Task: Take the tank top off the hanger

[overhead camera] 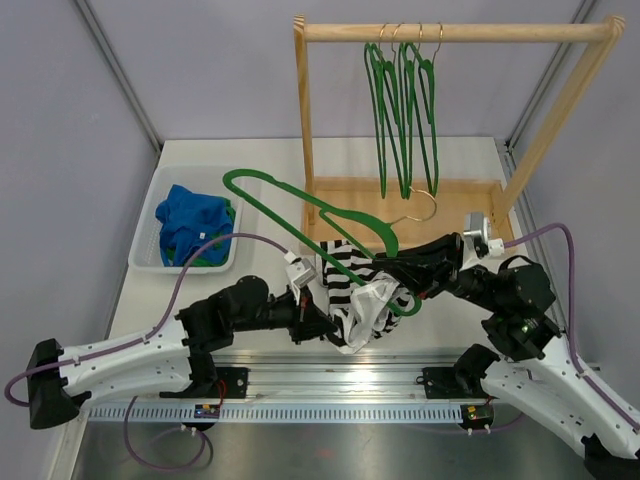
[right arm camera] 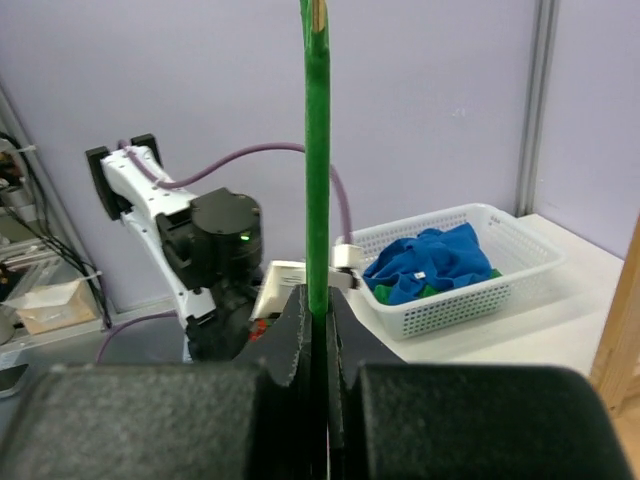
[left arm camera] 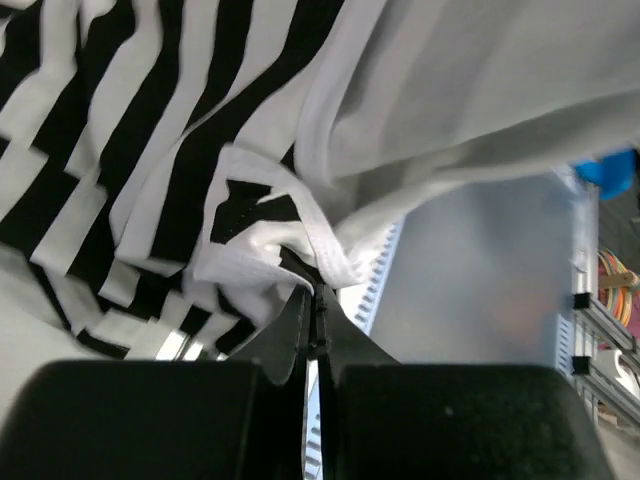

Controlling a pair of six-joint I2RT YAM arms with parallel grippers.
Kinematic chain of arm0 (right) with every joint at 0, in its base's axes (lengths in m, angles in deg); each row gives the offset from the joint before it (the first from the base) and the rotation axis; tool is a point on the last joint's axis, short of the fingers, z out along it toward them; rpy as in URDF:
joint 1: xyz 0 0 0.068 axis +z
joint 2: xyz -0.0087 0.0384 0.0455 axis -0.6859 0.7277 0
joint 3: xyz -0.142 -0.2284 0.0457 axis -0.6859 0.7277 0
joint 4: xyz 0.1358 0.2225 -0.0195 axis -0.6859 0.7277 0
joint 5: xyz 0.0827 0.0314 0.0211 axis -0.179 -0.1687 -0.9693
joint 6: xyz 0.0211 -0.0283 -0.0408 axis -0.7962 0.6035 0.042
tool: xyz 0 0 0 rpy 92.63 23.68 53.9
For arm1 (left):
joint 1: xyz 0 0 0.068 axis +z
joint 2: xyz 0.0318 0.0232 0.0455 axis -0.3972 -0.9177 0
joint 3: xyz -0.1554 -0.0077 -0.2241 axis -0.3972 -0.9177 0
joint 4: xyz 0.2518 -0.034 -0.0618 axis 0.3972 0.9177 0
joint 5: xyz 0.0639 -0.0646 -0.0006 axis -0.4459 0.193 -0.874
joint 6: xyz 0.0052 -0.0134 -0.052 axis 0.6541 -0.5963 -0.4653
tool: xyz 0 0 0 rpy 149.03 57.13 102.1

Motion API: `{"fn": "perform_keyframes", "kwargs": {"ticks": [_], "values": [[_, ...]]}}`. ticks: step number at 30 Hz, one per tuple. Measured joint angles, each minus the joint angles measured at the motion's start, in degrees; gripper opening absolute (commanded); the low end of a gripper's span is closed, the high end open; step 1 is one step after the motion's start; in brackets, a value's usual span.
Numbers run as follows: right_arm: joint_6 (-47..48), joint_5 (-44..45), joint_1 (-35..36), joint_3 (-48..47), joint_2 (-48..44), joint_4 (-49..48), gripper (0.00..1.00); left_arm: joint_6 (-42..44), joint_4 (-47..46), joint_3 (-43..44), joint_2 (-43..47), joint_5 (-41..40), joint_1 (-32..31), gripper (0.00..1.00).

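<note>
A black-and-white striped tank top [overhead camera: 355,295] hangs bunched on the lower end of a green hanger [overhead camera: 300,205] that slants across the table's middle. My right gripper [overhead camera: 392,268] is shut on the hanger's bar; in the right wrist view the green bar [right arm camera: 318,150] rises from between the closed jaws. My left gripper [overhead camera: 318,322] is shut on the tank top's white hem, seen up close in the left wrist view [left arm camera: 300,240], where the striped cloth fills the upper frame.
A white basket [overhead camera: 150,235] with blue clothing [overhead camera: 195,225] sits at the left. A wooden rack [overhead camera: 455,32] with several green hangers [overhead camera: 405,110] stands at the back right on a wooden base [overhead camera: 440,195]. A metal rail [overhead camera: 340,380] runs along the near edge.
</note>
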Motion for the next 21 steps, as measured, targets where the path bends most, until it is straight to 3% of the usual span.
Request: {"fn": "perform_keyframes", "kwargs": {"ticks": [3,9,13,16,21], "values": [[3.9,0.6,0.0,-6.7,4.9,6.4,0.00,0.5,-3.0,-1.4,4.9,0.3,-0.7,0.00],[8.4,6.0,0.0,-10.9,7.4,17.7,0.00,0.6,2.3,-1.1,18.3,-12.7,-0.7,0.00],[4.0,6.1,0.0,-1.0,4.0,8.5,0.00,1.4,7.1,1.1,19.0,-18.3,-0.7,0.00],[1.3,6.1,0.1,0.5,5.5,6.1,0.00,1.6,6.8,0.3,20.8,-18.4,-0.7,0.00],[-0.1,12.3,0.2,1.3,7.6,5.4,0.00,1.5,4.9,-4.0,33.1,-19.4,-0.7,0.00]]}}
